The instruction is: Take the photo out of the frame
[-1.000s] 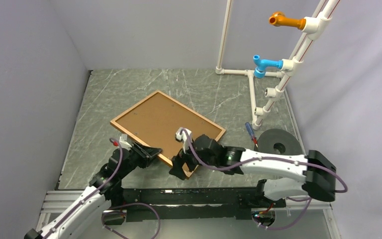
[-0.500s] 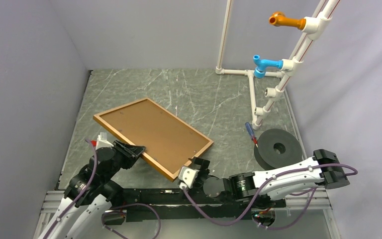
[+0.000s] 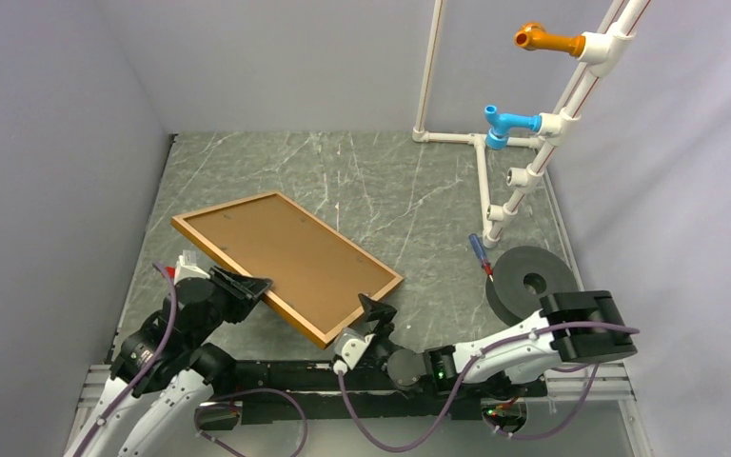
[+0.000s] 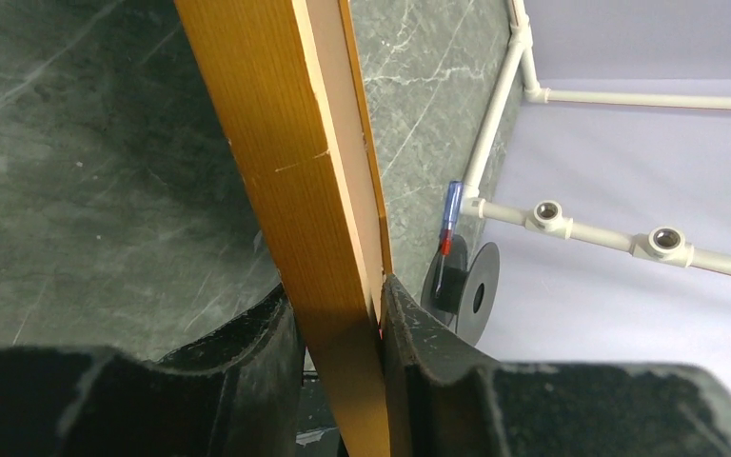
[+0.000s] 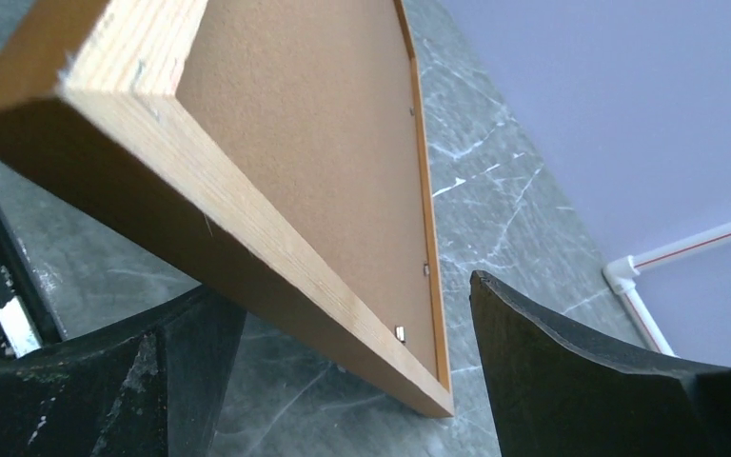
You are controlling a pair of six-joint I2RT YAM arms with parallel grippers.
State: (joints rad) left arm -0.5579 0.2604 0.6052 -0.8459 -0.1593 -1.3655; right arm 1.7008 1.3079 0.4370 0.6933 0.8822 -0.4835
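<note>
Left wrist: left pincer (image 4: 340,307) clamped on frame (image 4: 276,143) edge, thin reddish wood moulding. Right pincer (image 5: 347,297) wide, straddling frame's near corner, no contact seen. Photo (image 3: 286,249) in frame, matte brown backing up. Beyond: blue-handled screwdriver (image 3: 479,253), black disc (image 3: 531,283), white pipe rack (image 3: 484,181) on marbled tabletop (image 3: 381,176).

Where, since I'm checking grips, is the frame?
Top view: the frame is left of centre over the table, near-left edge clamped in the left gripper, near corner inside the open right gripper.

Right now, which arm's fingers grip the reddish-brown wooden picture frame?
The left fingers pinch the frame; the right fingers stand open around its corner.
</note>
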